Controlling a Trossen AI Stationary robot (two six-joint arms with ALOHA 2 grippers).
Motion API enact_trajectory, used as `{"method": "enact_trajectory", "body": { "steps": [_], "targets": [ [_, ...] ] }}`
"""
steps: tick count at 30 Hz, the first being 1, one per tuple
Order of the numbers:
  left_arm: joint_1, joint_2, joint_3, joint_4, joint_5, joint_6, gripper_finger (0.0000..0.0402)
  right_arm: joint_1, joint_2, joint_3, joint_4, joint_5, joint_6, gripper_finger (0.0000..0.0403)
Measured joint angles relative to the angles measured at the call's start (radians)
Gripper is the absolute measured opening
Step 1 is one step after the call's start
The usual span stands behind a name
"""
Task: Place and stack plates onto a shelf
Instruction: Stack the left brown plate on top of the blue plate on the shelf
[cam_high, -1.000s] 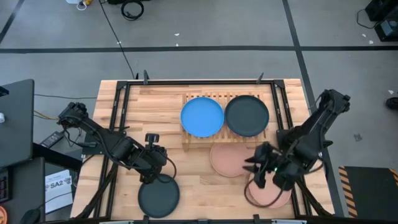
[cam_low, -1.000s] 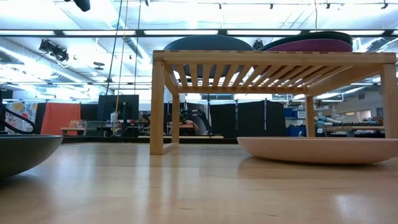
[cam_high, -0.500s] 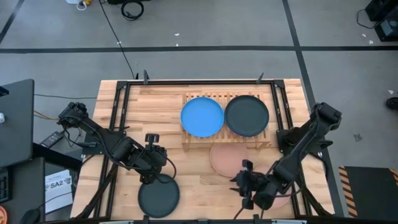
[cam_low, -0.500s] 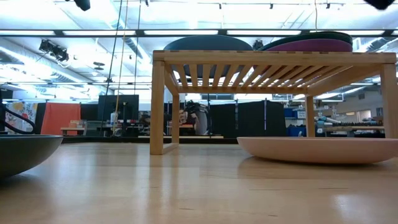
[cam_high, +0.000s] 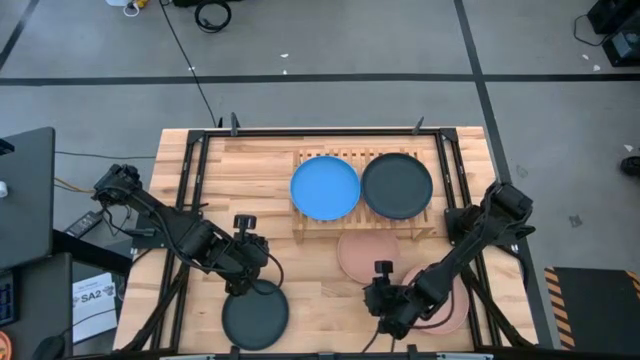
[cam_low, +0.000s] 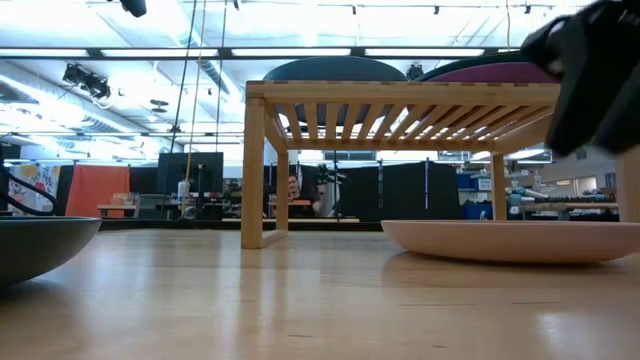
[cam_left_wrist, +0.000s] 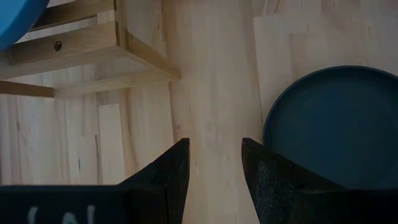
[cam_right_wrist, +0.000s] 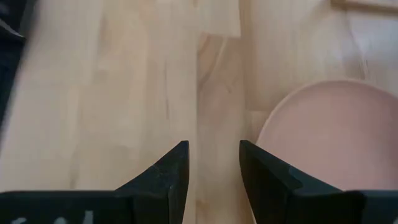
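Note:
On the slatted wooden shelf (cam_high: 365, 215) lie a bright blue plate (cam_high: 325, 188) and a charcoal plate (cam_high: 397, 185); the low view shows a purple plate (cam_low: 500, 73) under the dark one. One salmon plate (cam_high: 368, 256) rests on the table in front of the shelf. A second salmon plate (cam_high: 452, 312) lies near the right corner, and a dark teal plate (cam_high: 255, 316) near the front edge. My left gripper (cam_left_wrist: 214, 146) hovers open over bare wood beside the teal plate (cam_left_wrist: 336, 124). My right gripper (cam_right_wrist: 214, 149) is open over bare wood, left of the second salmon plate (cam_right_wrist: 329, 137).
The black frame rails (cam_high: 190, 200) run along the table's left and right sides. A shelf leg (cam_left_wrist: 124, 46) stands ahead of my left gripper. Bare wood (cam_high: 320, 290) lies between the teal plate and my right gripper. A person (cam_low: 293, 190) is in the room behind.
My right arm has swung from above the salmon plate near the right corner toward the table's left and near edge, and its gripper now shows at the low view's upper right. No plate has moved.

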Motion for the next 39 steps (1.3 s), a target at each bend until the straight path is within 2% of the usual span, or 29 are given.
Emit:
{"method": "enact_trajectory", "body": {
  "steps": [6,14,20,28,30,34,39],
  "targets": [
    [0.000,0.000,0.000,0.000,0.000,0.000,0.0150,-0.036,0.059,0.000,-0.006,-0.011,0.003,0.0146],
    [0.000,0.000,0.000,0.001,0.000,0.000,0.0150,-0.077,0.052,0.000,-0.014,0.033,0.008,0.0146],
    [0.000,0.000,0.000,0.011,0.000,0.000,0.0150,-0.096,0.060,0.000,-0.030,-0.074,0.009,0.0146],
    [0.000,0.000,0.000,0.014,0.000,0.000,0.0151,-0.099,0.060,0.000,-0.137,-0.073,0.124,0.0146],
    [0.000,0.000,0.000,0.014,0.000,0.000,0.0150,-0.099,0.060,0.000,-0.167,-0.100,0.153,0.0146],
    [0.000,0.000,0.000,0.015,0.000,0.000,0.0151,-0.099,0.060,0.000,-0.182,-0.156,0.161,0.0146],
    [0.000,0.000,0.000,0.015,0.000,0.000,0.0151,-0.098,0.060,0.000,-0.196,-0.154,0.158,0.0146]
  ]
}}
